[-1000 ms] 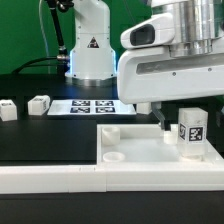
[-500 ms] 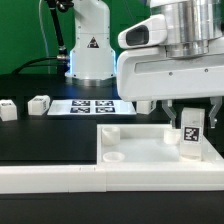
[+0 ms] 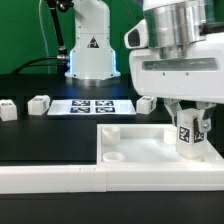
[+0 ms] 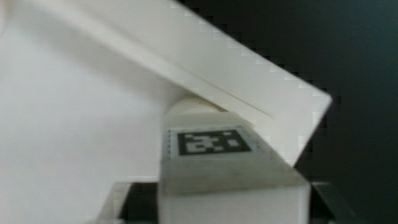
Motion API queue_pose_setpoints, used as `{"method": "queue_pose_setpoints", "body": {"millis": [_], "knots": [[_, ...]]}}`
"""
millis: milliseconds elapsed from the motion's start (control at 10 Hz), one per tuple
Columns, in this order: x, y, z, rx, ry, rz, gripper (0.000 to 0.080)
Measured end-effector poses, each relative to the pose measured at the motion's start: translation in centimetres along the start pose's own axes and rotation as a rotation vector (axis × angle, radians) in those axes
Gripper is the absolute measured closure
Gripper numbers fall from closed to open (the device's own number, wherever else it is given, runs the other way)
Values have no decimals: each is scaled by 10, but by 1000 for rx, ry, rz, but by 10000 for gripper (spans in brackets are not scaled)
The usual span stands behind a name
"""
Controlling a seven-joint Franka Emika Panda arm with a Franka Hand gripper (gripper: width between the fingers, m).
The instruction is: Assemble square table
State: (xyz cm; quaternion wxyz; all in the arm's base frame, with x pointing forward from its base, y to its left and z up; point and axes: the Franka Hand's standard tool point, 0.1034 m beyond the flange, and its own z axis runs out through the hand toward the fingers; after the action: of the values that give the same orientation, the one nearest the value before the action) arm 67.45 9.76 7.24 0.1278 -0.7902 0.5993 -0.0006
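Item 1, gripper (image 3: pixel 188 120): you find it at the upper right of the exterior view. Its jaws are pinching the tagged leg (image 3: pixel 187 138) from both sides.

Item 2, tagged leg: upright, with its black-and-white tag facing the camera. It is at the right of the frame, and its lower end is down at the right-hand part of the square top (image 3: pixel 150 160). You cannot tell whether it sits in a socket. In the wrist view the same leg (image 4: pixel 222 165) shows its tag, with the square top (image 4: pixel 71 110) and its raised rim behind it.

Item 3, square top: white and tray-like, at the lower centre and right of the frame. Two round sockets (image 3: pixel 112 157) show along its left side.

Item 4, loose legs: two lie on the black counter (image 3: pixel 50 135) at the middle left and one just right of the marker board, well apart from the top.

Item 5, marker board (image 3: pixel 95 106): flat on the counter at mid-frame, in front of the robot base (image 3: pixel 90 50).

Item 6, L-shaped wall (image 3: pixel 45 176): white, along the lower edge, touching the top.
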Motion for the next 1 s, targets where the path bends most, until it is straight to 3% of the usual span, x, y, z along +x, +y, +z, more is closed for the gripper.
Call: {"method": "queue_pose_setpoints", "body": {"millis": [100, 400, 500, 600, 700, 800, 1000], "knots": [[2, 1, -1, 29, -33, 144, 508], [0, 2, 0, 30, -42, 184, 505], [-1, 2, 0, 30, -42, 182, 287], [-3, 2, -1, -4, -45, -31, 287], [-1, -1, -3, -17, -53, -254, 181], [0, -2, -2, -32, -72, -369, 181], [0, -2, -2, -26, -69, -501, 151]]}}
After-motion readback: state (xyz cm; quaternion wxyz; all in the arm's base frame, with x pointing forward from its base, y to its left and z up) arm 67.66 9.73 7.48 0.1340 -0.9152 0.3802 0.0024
